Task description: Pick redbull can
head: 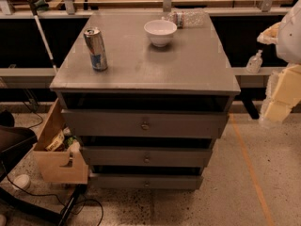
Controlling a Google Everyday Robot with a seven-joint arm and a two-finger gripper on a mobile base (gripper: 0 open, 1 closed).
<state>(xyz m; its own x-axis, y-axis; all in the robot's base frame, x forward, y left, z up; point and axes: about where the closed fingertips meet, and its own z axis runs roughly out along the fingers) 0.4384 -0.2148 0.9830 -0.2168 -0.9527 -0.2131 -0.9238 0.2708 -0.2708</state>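
Note:
The redbull can (96,49) stands upright near the left edge of the grey cabinet top (188,65). It is tall and slim, silver with blue panels low down and a pull-tab top. My gripper (278,103) shows as pale blocky parts at the right edge of the view. It is beyond the cabinet's right side, above top level and far from the can. It holds nothing that I can see.
A white bowl (160,32) sits at the back middle of the top, with a clear plastic bottle (188,18) lying behind it. The cabinet has three drawers (145,124). A wooden box (59,149) stands on the floor at left. A small sanitizer bottle (254,62) stands on a ledge at right.

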